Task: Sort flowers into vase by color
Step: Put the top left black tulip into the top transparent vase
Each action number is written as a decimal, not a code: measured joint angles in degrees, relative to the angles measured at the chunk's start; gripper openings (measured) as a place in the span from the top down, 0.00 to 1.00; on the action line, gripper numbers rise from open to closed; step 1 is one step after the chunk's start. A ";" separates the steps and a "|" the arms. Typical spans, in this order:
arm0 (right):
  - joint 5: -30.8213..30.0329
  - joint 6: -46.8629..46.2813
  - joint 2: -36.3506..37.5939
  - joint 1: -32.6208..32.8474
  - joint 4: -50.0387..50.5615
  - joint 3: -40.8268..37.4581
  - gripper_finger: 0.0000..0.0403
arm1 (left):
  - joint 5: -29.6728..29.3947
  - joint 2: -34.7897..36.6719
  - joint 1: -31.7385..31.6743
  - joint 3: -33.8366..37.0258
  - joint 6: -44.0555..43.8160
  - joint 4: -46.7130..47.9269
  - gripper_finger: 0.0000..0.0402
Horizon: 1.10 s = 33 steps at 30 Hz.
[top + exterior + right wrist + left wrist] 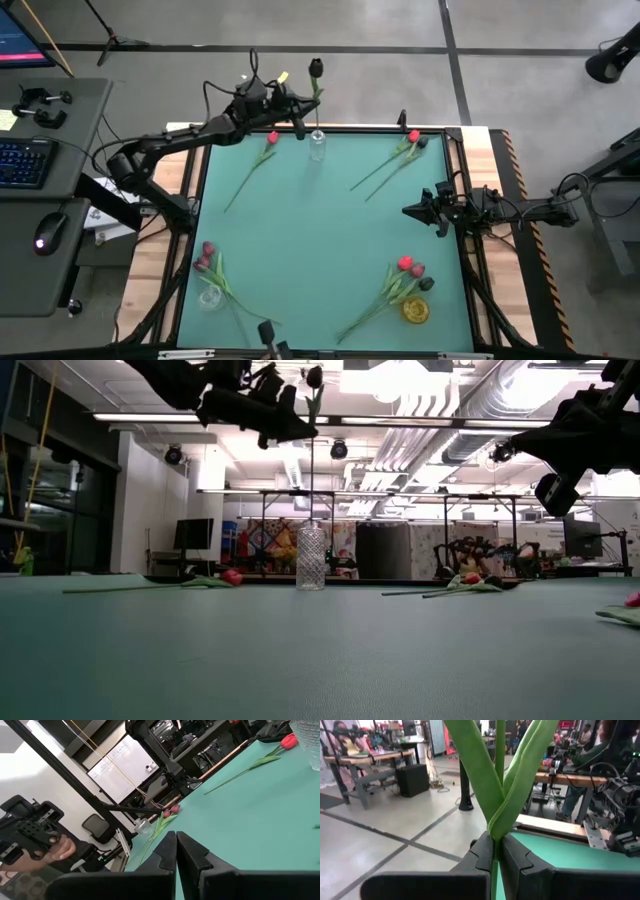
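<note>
Fingers of the left gripper (300, 117) pinch a black-headed tulip (316, 68) by its stem at the far edge of the mat (320, 240), right by the clear vase (317, 146), likely so the stem can drop into its mouth. From above, the right gripper (425, 211) waits at the mat's right edge, fingers pressed together and empty. Other tulips lie in loose groups near three corners, a single red one near the far left corner.

Level with the table, the held stem hangs straight down over the glass vase (311, 557), its tip just above the rim.

Left wrist camera: dark fingers (482, 851) clamp the stem between two leaves (492, 775).

Right wrist camera: fingers (167, 851) shut on nothing.
</note>
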<state>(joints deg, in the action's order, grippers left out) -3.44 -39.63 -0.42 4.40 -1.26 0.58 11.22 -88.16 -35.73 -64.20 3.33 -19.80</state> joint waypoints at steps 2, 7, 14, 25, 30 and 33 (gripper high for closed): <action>0.00 0.01 0.00 0.00 0.00 0.00 1.00 | -0.06 0.12 0.00 -0.02 0.25 -1.34 1.00; 0.00 0.00 -0.01 0.01 -0.01 0.00 1.00 | -0.04 0.54 -0.31 -0.07 0.33 -0.43 1.00; 0.00 0.01 0.01 0.01 0.00 0.00 1.00 | 0.07 0.50 -0.20 -0.07 0.35 3.21 1.00; 0.00 -0.01 0.01 -0.01 0.00 0.00 1.00 | 0.20 -3.94 0.94 -0.04 -0.07 4.38 1.00; 0.00 0.02 0.00 0.00 0.00 -0.01 1.00 | -0.26 -4.70 1.31 -0.05 -0.63 4.97 0.97; 0.00 -0.01 0.00 0.01 -0.01 -0.01 1.00 | -0.40 -4.77 1.29 -0.05 -1.75 7.60 0.93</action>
<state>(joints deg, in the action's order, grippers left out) -3.44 -39.64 -0.42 4.40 -1.26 0.57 10.83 -92.93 -34.44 -64.25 1.58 -12.20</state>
